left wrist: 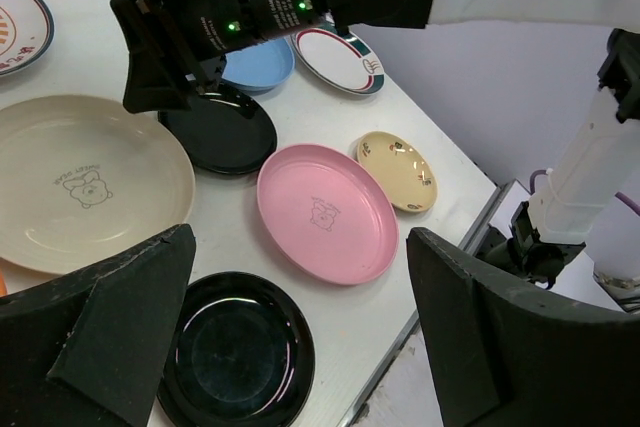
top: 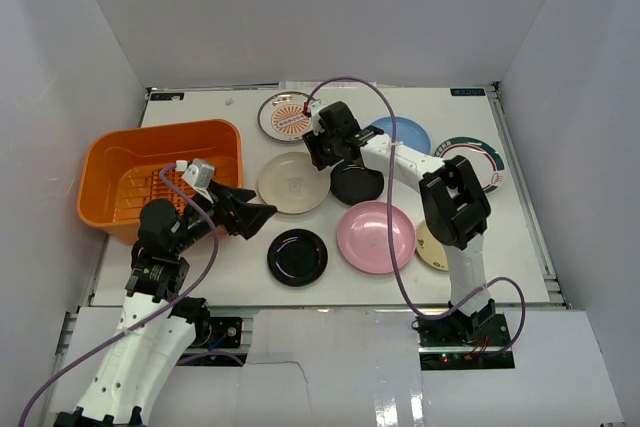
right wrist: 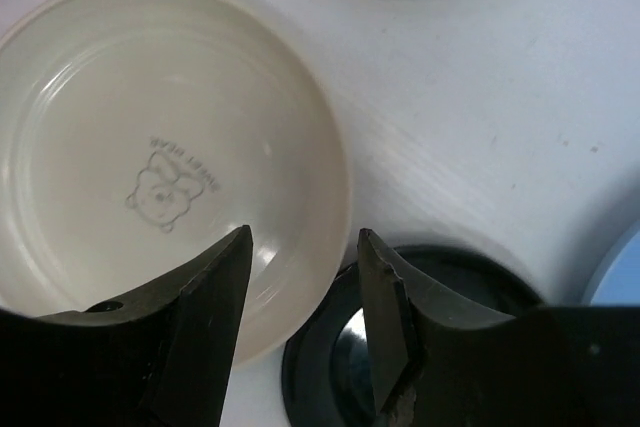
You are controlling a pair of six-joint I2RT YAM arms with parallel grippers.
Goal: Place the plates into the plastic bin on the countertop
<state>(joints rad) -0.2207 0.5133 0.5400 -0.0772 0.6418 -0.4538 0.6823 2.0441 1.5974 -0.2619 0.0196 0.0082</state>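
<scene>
The orange plastic bin (top: 160, 177) stands at the left of the white countertop (top: 240, 277) and holds no plate. The plates lie on the countertop: sunburst (top: 285, 115), cream (top: 293, 183), two black (top: 357, 184) (top: 297, 257), pink (top: 375, 237), light blue (top: 400, 134), tan (top: 435, 244). My left gripper (top: 245, 215) is open and empty, next to the orange bin, pointing toward the plates. My right gripper (top: 322, 152) is open and empty. Its fingers straddle the cream plate's right rim (right wrist: 160, 167), next to the far black plate (right wrist: 440, 347).
A white plate with a green and red rim (top: 475, 162) lies at the far right, also in the left wrist view (left wrist: 338, 57). The right arm (top: 455, 207) covers part of the tan plate. White walls enclose the countertop on three sides.
</scene>
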